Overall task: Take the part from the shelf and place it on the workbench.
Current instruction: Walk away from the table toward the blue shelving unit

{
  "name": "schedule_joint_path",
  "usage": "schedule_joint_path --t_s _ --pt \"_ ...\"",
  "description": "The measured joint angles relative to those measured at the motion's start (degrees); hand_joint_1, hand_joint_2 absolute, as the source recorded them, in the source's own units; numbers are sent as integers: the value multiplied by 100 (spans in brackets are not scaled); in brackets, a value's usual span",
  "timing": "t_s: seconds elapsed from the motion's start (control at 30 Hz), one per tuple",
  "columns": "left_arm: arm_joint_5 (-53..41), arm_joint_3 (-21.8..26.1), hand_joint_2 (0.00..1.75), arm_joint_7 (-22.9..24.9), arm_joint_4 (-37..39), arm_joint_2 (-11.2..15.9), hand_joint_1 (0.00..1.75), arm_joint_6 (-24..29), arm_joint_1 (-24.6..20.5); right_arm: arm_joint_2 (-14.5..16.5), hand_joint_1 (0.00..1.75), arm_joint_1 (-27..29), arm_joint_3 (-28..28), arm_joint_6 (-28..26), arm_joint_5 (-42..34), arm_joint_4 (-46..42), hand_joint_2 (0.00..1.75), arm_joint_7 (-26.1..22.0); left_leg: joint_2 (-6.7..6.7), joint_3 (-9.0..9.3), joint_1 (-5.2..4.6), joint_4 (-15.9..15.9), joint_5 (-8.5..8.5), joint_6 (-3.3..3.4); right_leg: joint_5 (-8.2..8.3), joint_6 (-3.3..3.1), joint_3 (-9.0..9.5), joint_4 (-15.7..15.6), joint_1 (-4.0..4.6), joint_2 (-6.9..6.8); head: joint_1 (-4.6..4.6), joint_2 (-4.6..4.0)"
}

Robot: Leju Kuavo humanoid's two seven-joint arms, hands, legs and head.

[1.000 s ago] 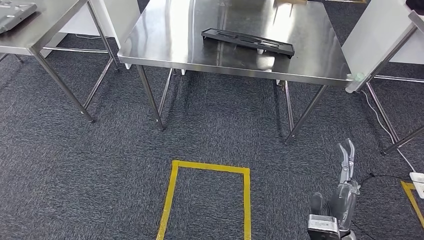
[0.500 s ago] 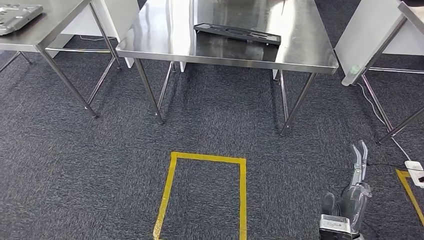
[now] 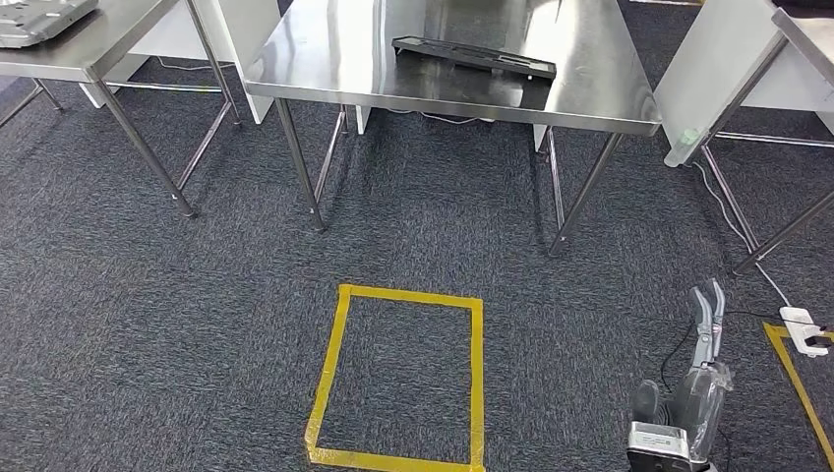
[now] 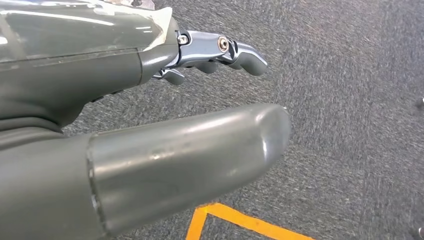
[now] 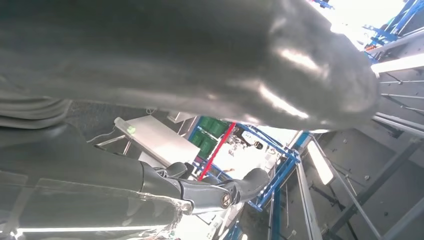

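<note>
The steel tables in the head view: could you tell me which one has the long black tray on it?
The middle table, straight ahead beyond the yellow floor square, carries the black tray. The left table holds a grey part instead.

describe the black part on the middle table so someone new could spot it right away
Start at the steel table straight ahead, beyond the yellow tape rectangle on the carpet. On its top lies a long, flat black tray-like part, the only thing there. The part on the table to the left is light grey, not black.
</note>
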Motion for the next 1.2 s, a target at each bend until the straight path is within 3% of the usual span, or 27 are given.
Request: schedule_joint_path --t_s 0.07,0.13,0.23,0.47,0.63,0.73,0.8,0.87,0.93,0.97,1.0,1.07,1.1,1.13,1.2 --pt "2 48 0 0 -2 1 0 4 -2 -4 0 -18 4 4 0 14 0 -4 -2 -21 -14 32 31 -44 193 42 550 -864 -10 5 0 0" --pt "3 87 0 0 -5 7 0 11 -8 -9 0 -33 12 4 0 37 0 -8 -4 -51 -41 74 40 -72 272 -14 774 -1297 -12 16 -5 0" --pt "8 114 0 0 -9 16 0 19 -10 -17 0 -42 22 4 -1 72 0 -11 -15 -101 -33 89 66 -23 307 -95 738 -1313 -4 19 -10 0" --pt "43 181 0 0 -11 17 0 40 -6 -81 0 -112 49 -2 -65 180 0 -12 -25 -136 3 46 167 -156 352 -183 682 -1270 44 17 -11 0" --pt "60 186 0 0 -11 22 0 42 -3 -134 0 -132 56 -32 -108 267 0 53 -28 -166 -4 57 183 -186 369 -186 659 -1265 26 15 -11 0" --pt "77 184 0 0 -18 31 0 47 -6 -158 0 -142 58 -86 -61 308 0 126 -31 -139 -6 -40 241 -101 412 -134 684 -1327 1 -4 -10 0" --pt "80 182 0 0 -24 21 0 53 -17 -180 0 -148 62 -114 -37 326 0 144 -46 -74 36 -235 363 -32 269 -139 575 -1131 28 0 -1 0" --pt "79 180 0 0 -26 13 0 59 -25 -207 0 -143 62 -129 -24 352 0 164 -80 -88 72 -320 443 -24 -73 -171 256 -483 5 15 9 0" --pt "78 180 0 0 -23 7 0 69 -23 -229 0 -121 61 -126 -19 384 0 197 -135 -163 98 -306 480 -71 -306 -122 -23 140 -51 19 8 0" --pt "78 180 0 0 -20 2 0 76 -21 -241 0 -110 61 -118 -18 399 0 215 -174 -200 122 -288 494 -105 -295 -55 -28 183 -88 19 7 0" --pt "78 179 0 0 -16 -1 0 82 -21 -252 0 -101 61 -99 -19 413 0 229 -219 -239 158 -252 502 -149 -194 38 94 -22 -134 22 6 0" --pt "88 179 0 0 -10 7 0 94 -25 -276 0 -97 62 -43 -24 454 0 251 -320 -341 222 -115 484 -275 69 226 498 -764 -221 109 17 0" --pt "97 176 0 0 -9 14 0 99 -28 -287 0 -99 67 -13 -24 478 0 255 -362 -393 237 -23 456 -345 146 240 626 -1025 -242 157 26 0" --pt "107 174 0 0 -9 19 0 104 -32 -300 0 -99 71 14 -20 503 0 261 -395 -437 234 43 434 -401 164 198 671 -1123 -250 194 29 0" --pt "120 168 0 0 -9 18 0 105 -27 -317 0 -107 94 49 -2 545 0 268 -431 -476 233 89 428 -461 150 21 639 -1043 -236 163 14 0"
